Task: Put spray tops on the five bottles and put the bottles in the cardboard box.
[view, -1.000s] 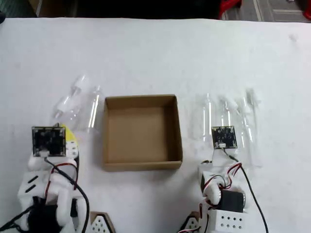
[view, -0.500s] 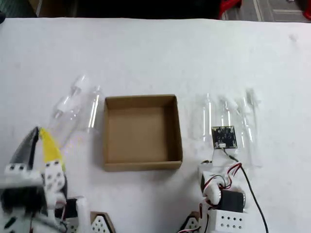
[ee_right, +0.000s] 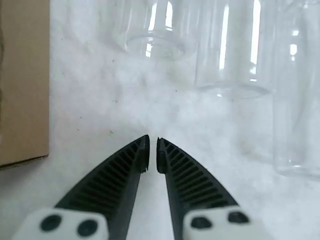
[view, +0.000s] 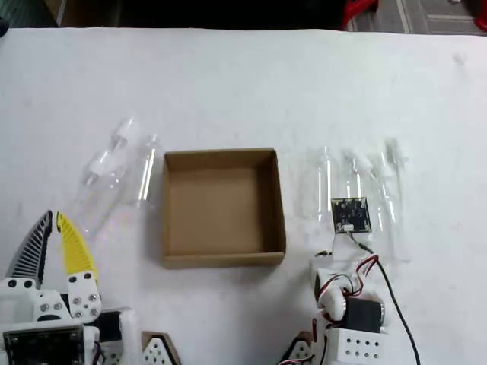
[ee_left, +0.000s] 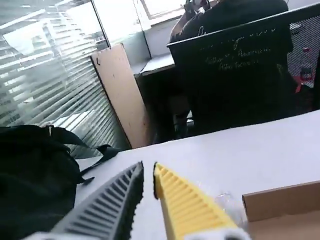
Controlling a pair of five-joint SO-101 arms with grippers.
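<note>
A: Location of bottles point(view: 142, 179)?
B: 2 left of cardboard box point(view: 221, 154), 3 right, on worktop point(view: 228, 76). Likely light, slick, crushable; grip mid-body.
A: Hands?
B: Left hand point(view: 53, 217), right hand point(ee_right: 152, 140): nearly closed, empty.

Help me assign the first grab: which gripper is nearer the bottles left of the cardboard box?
Left. The left gripper is just short of those bottles on their side of the cardboard box; the right gripper is across the box, by the other bottles.

Five clear bottles point(view: 323, 186) — one cardboard box point(view: 222, 260).
</note>
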